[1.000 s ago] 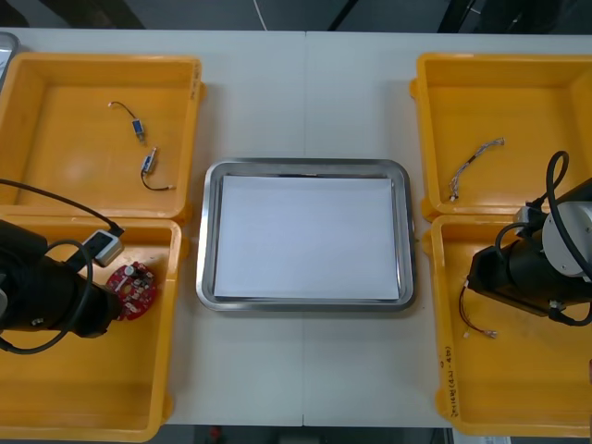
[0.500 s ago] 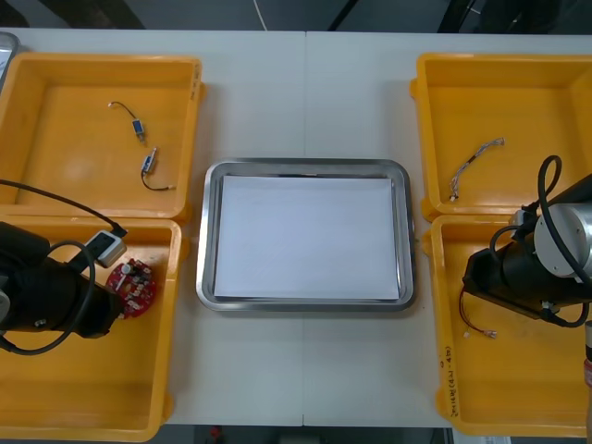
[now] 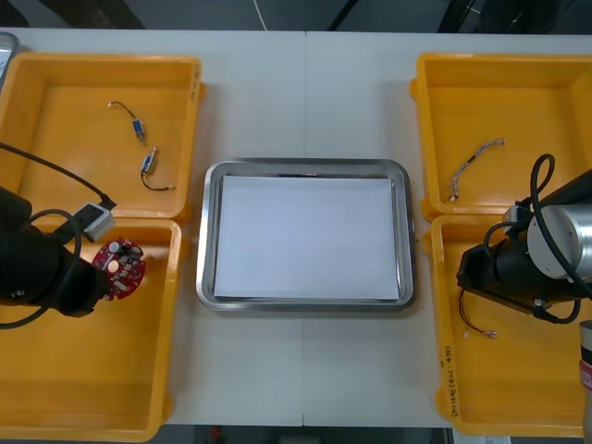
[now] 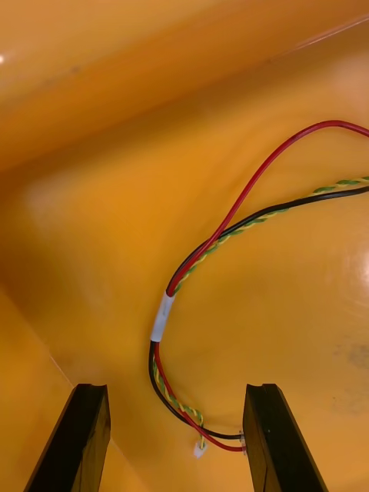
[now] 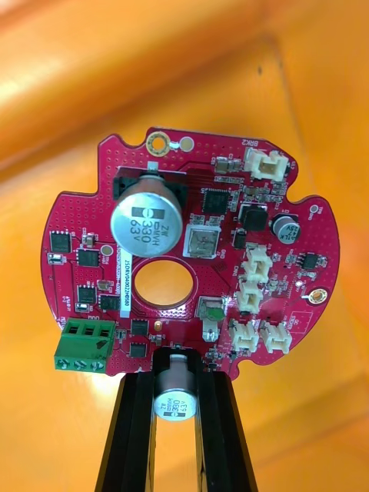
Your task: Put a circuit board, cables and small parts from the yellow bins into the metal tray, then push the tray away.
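Observation:
My left gripper (image 3: 102, 276) is shut on the edge of a round red circuit board (image 3: 120, 266), held up over the near left yellow bin (image 3: 92, 407); the left wrist view has the board (image 5: 192, 261) pinched between my fingers (image 5: 138, 430). Low in the near right yellow bin (image 3: 518, 407), my right gripper (image 4: 177, 438) is open, and the end of a red and yellow cable (image 4: 223, 254) lies between its fingers. The same cable (image 3: 474, 319) lies just beside the right arm. In the middle, the metal tray (image 3: 305, 168) has a white inside.
The far left bin (image 3: 55, 69) holds two small cables with metal parts (image 3: 143, 148). A twisted cable (image 3: 474, 162) lies in the far right bin (image 3: 518, 69). Bare table lies beyond the tray and in front of it.
My left gripper has lifted the circuit board up and back from the bin floor. The right gripper has shifted slightly left over the cable.

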Robot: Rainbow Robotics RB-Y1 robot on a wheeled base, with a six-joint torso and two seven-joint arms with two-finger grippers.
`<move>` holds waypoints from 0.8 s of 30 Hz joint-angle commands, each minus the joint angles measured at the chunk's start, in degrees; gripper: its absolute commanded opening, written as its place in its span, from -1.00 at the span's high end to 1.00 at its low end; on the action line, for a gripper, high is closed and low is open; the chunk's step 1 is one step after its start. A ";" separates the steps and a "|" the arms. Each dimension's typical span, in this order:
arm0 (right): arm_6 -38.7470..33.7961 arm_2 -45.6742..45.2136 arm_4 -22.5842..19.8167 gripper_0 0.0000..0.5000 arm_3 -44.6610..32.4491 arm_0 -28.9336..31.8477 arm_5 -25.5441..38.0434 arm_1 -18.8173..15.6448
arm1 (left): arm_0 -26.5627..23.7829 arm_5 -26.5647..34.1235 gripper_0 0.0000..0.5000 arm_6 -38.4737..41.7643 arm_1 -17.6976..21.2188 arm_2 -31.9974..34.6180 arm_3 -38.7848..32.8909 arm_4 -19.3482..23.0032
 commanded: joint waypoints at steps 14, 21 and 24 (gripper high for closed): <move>-4.24 1.12 0.96 -1.00 2.15 0.06 -2.53 2.59 | -10.86 18.64 1.00 -2.46 -5.93 9.99 -7.41 3.50; -4.24 1.12 1.14 -1.00 3.47 0.06 -4.28 2.59 | -19.29 20.93 1.00 -1.05 -9.62 4.45 -6.79 3.24; -4.24 1.12 1.32 -1.00 3.47 0.06 -4.28 2.59 | -22.81 21.37 1.00 -0.35 -11.29 1.64 -6.09 3.15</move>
